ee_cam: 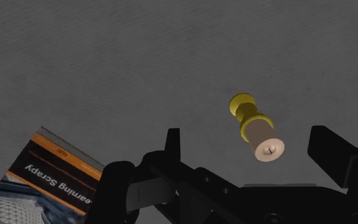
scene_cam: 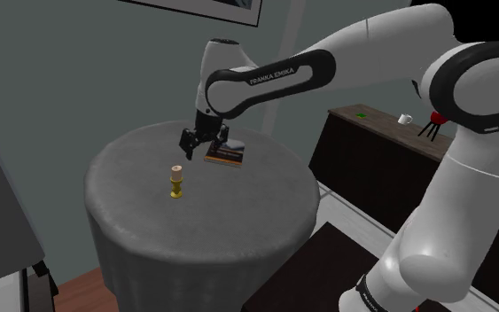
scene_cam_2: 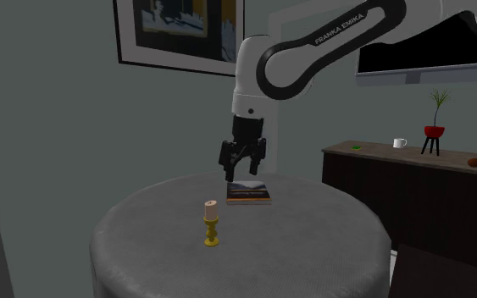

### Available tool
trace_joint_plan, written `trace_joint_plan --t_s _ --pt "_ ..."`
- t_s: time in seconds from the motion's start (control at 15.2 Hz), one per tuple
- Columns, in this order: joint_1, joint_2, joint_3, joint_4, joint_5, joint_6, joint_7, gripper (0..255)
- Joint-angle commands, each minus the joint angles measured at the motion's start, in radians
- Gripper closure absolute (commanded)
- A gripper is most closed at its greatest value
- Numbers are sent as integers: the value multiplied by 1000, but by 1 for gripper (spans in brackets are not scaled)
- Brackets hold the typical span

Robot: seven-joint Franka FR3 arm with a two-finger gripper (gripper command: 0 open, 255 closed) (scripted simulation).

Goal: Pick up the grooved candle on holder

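Note:
A short beige candle on a yellow holder stands upright near the middle of a round grey table. My black gripper hangs open above the table, higher than the candle and off toward the book side of it. In the wrist view the candle is seen from above, between the lines of my two fingers, which stand wide apart and touch nothing; the gripper holds nothing.
A book with an orange-striped cover lies flat on the table just below and behind the gripper. A dark sideboard with a white mug and a red plant pot stands beyond the table.

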Motion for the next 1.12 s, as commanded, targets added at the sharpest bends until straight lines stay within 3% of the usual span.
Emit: trace_joint_plan --t_s 0.0,0.4,0.99,1.06 --pt "16 85 4 75 -27 6 35 0" --pt "71 321 -7 304 -87 0 105 0" --pt "75 366 -16 267 -102 81 116 0" --pt "75 365 -16 267 -102 80 116 255"
